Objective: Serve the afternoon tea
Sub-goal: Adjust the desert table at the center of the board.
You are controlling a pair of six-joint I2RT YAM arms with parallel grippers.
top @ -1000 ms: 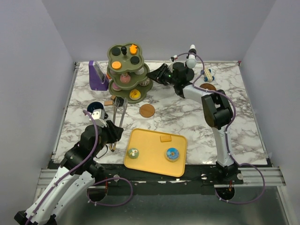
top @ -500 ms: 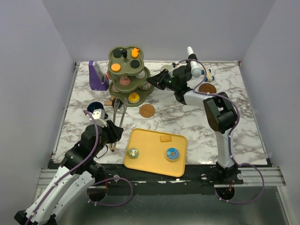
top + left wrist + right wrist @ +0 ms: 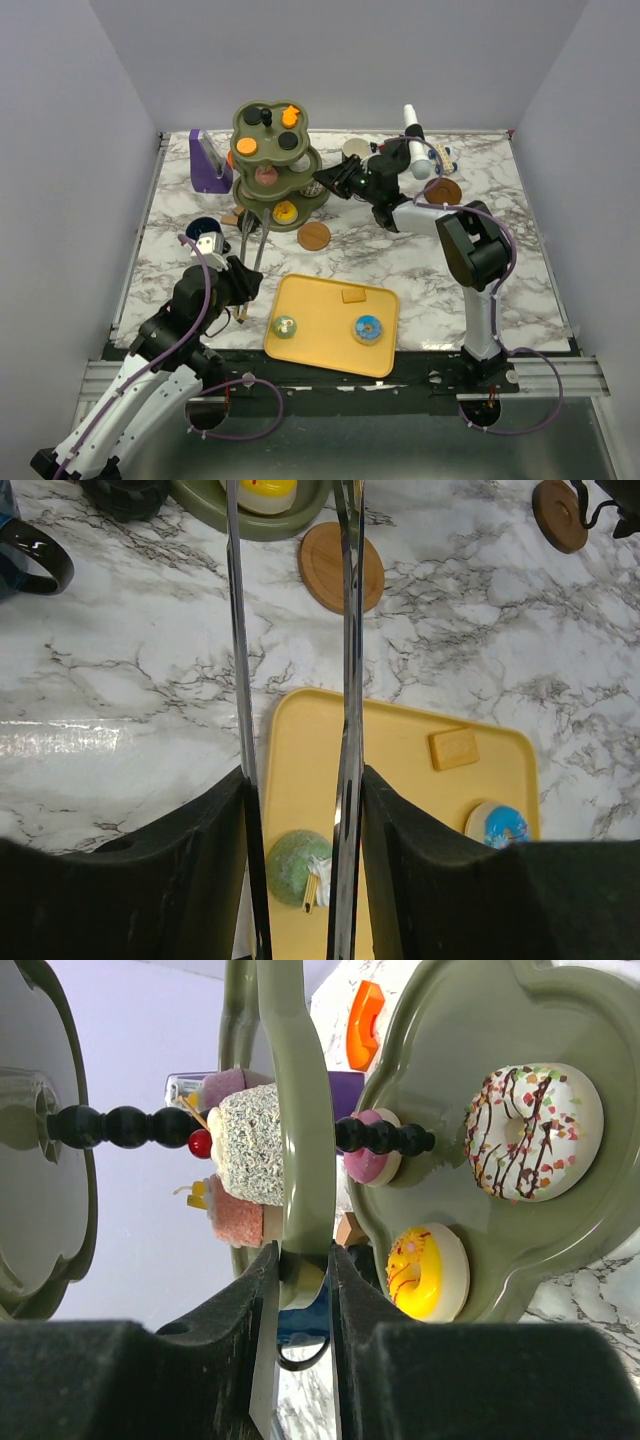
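Marble worktop fills your overhead view, with plain grey walls around it. Your right arm stretches from the near right towards the far left. Your left arm sits at the near left, and its jaws hold a pair of long metal tongs, hanging over the left edge of the yellow tray.

The olive-green three-tier stand stands at the far left, just right of the purple wedge-shaped holder. In your right wrist view the jaws are closed on the rim of its middle tier, one finger on each side.

A dark-blue mug sits left of the tongs. One round brown coaster lies just near the stand, and a second coaster lies to the far right.

On the tray you have a green cupcake, a blue doughnut and a tan biscuit. The stand's bottom tier holds a yellow doughnut and a white sprinkled doughnut.
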